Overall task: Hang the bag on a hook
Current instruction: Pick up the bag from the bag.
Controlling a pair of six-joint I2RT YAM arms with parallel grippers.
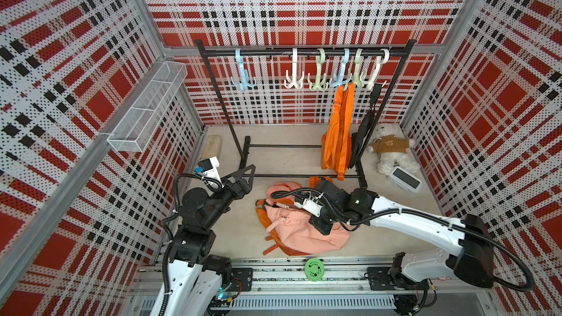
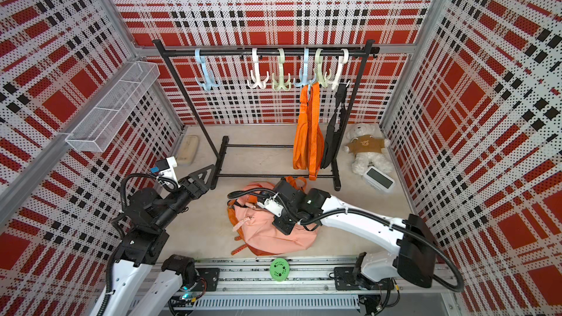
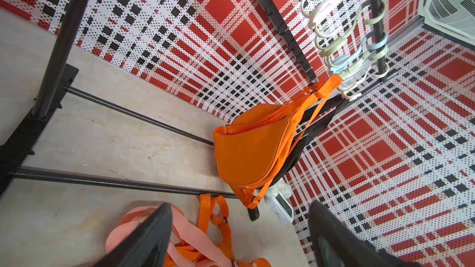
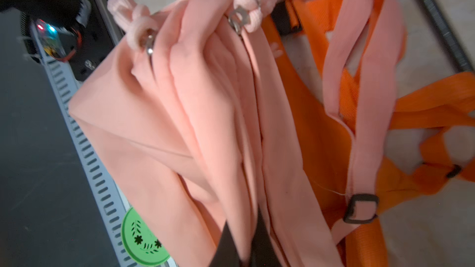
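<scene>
Right wrist | right fingers [image 4: 223, 253] pinching pink backpack [image 4: 167, 129], arm stretched low | left fingers [image 3: 149, 237] spread, arm folded

In the far right corner I see a white teddy bear [image 1: 392, 150] in a brown shirt — a white clock [image 1: 406, 179] just beside its legs. A green disc [image 1: 314, 269] sits on the near rail; a wire basket [image 1: 146, 107] hangs on the left wall, a beige pad [image 1: 212, 147] below it on the floor
</scene>
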